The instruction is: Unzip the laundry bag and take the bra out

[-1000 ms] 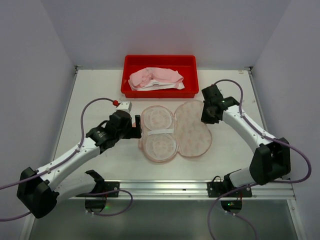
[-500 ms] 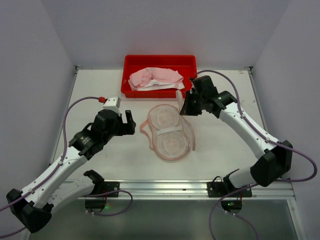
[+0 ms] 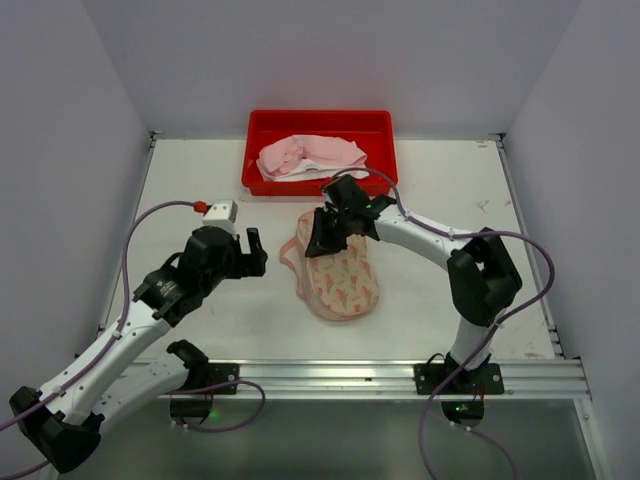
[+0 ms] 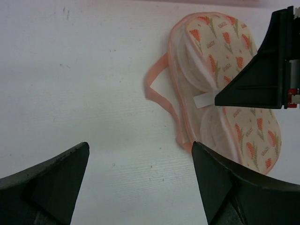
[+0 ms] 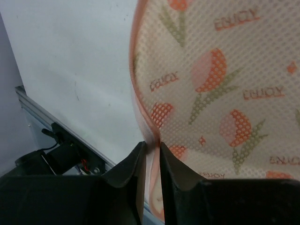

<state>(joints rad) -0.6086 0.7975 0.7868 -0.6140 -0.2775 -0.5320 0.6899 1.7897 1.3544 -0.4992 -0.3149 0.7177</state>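
The laundry bag [image 3: 345,282] lies at frame centre on the surface [image 3: 200,180], patterned side up. The right pincer [image 5: 151,146] is nearly closed, gripping the bag at its pink edge. The left pincer [image 3: 256,252] stands wide open and empty, left of the bag. The bra [image 3: 310,157] lies in the red tray [image 3: 318,120] at upper centre.

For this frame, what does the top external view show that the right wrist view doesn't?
Only top external: the red tray holding the bra, and the open left hand. Only right wrist: the tulip print and ENJOY lettering up close, the pink trim between the fingers of the right hand. Both: the laundry bag and the right hand at its edge.
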